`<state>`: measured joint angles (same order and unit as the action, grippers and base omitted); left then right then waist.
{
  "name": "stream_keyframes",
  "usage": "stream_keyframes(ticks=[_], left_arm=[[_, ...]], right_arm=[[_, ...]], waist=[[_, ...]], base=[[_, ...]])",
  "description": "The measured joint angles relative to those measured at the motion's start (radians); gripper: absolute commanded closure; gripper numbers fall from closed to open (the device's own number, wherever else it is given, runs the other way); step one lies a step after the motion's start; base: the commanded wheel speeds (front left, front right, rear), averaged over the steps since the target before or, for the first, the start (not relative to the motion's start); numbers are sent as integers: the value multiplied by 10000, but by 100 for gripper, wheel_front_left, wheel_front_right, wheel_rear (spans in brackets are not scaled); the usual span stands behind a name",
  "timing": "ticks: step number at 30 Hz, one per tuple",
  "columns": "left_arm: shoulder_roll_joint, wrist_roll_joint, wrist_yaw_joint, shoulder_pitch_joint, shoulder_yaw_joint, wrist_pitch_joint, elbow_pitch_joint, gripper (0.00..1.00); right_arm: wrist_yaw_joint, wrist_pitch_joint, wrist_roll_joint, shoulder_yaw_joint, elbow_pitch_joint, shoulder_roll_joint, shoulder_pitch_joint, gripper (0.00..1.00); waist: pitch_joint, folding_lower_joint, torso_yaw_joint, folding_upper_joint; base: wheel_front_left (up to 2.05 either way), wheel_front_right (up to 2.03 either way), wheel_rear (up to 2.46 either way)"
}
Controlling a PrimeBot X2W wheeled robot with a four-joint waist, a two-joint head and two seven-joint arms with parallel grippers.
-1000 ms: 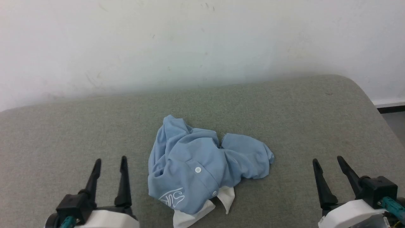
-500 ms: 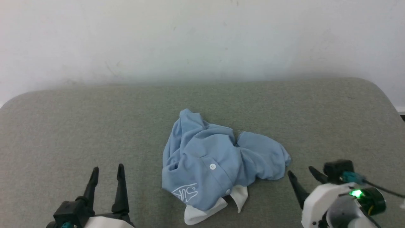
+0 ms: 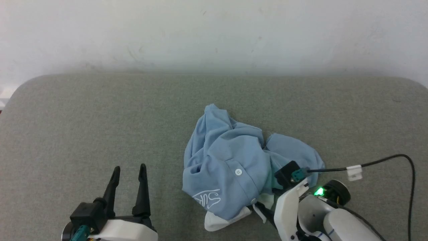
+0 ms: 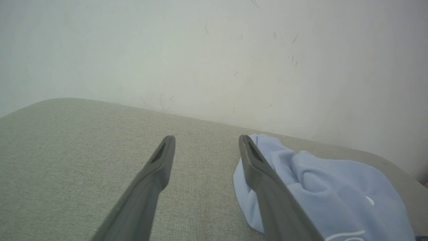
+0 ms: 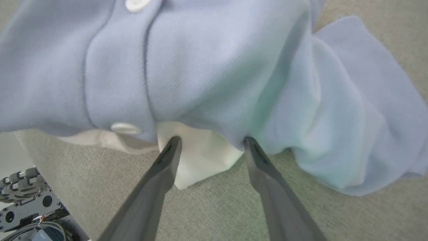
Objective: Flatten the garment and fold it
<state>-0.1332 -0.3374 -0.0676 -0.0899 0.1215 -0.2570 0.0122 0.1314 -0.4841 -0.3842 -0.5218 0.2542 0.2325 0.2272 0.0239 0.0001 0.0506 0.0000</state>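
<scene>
Well, the garment (image 3: pixel 230 167) lay in a crumpled heap near the middle of the grey padded worktop (image 3: pixel 83 127), a little towards the robot's right. Its buttoned front and script logo (image 3: pixel 207 198) faced up, and a white collar flap (image 5: pixel 200 157) poked out from the near edge. Nothing about it was flat yet, so I judged the job barely begun.

The right hand (image 5: pixel 212 139) was down at that near edge, fingers (image 5: pixel 157 174) spread as wide as they go and gripping nothing. Their tips stood either side of the collar flap, right where the blue cloth overhung it. The left hand (image 3: pixel 129 166) hung over bare worktop beside the heap, clear of it, equally wide open and empty.

What worried me was the pinch. The flap sat tucked under a fold of blue, so closing there could easily catch two or three layers at once. A lift would then haul the whole bundle up instead of opening it out. Equally, the tips looked very low, and they might dig into the soft covering or bite only a sliver of flap that slips free. The black cable (image 3: pixel 384 160) trailing from the right wrist looped just beside the cloth and could drag across it on a sideways pull.
</scene>
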Motion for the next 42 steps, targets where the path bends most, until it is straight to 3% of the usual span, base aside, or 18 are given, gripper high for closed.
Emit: stream_keyframes(ticks=[8, 9, 11, 12, 16, 19, 25, 30, 35, 36, 37, 38, 42], left_arm=[[251, 224, 282, 254, 56, 0, 236, 0], [282, 224, 322, 285, 50, 0, 267, 0], [320, 228, 380, 319, 33, 0, 324, 0], [332, 240, 405, 320, 10, 0, 353, 0], [362, 301, 483, 318, -115, 0, 453, 0], [389, 318, 497, 309, -196, 0, 472, 0], [456, 359, 583, 171, -295, 0, 474, 0], [518, 399, 667, 101, -301, 2, 495, 0], [537, 405, 681, 100, -343, 0, 546, 0], [545, 410, 681, 99, -359, 0, 554, 0], [554, 430, 681, 98, -370, 0, 562, 0], [560, 451, 683, 98, -378, 0, 575, 0], [585, 479, 694, 95, -407, 0, 635, 0]], right_arm=[[-2, -109, -1058, -1919, 1555, 146, 975, 0], [-2, -188, -1244, -2031, 1662, 151, 1090, 27], [-2, -261, -1569, -2276, 1804, 184, 1284, 95], [-2, -244, -1697, -2362, 1837, 192, 1346, 100], [0, 690, -1946, -2378, 1751, 230, 1364, 100], [0, 1852, -1845, -1513, 1246, 259, 1382, 100], [0, 2738, -1080, 1950, 286, 318, 903, 100], [0, 2274, -343, 4949, 219, 75, -915, 100], [0, 1762, 464, 6642, 299, -558, -2467, 100], [0, 1766, 564, 6801, 278, -708, -2639, 80], [0, 1789, 654, 6893, 207, -855, -2767, 18], [0, 1969, 700, 6936, 63, -1001, -2855, 0], [0, 3386, 1039, 7194, -846, -1377, -2947, 0]], waist=[[421, 0, 155, 0], [436, 0, 169, 0], [431, -1, 171, 0], [413, 0, 161, 0], [276, 0, 67, 0], [145, -1, -38, 0], [-82, -1, -340, 0], [-155, -1, -566, 0], [-153, -2, -691, 0], [-152, -1, -715, 0], [-151, -2, -742, 0], [-150, -2, -766, 0], [-205, -1, -836, 0]], base=[[0, 0, 0], [0, 0, 0], [0, 0, 0], [0, 0, 0], [0, 0, 0], [0, 0, 0], [0, 0, 0], [0, 0, 0], [0, 0, 0], [0, 0, 0], [0, 0, 0], [0, 0, 0], [0, 0, 0]])
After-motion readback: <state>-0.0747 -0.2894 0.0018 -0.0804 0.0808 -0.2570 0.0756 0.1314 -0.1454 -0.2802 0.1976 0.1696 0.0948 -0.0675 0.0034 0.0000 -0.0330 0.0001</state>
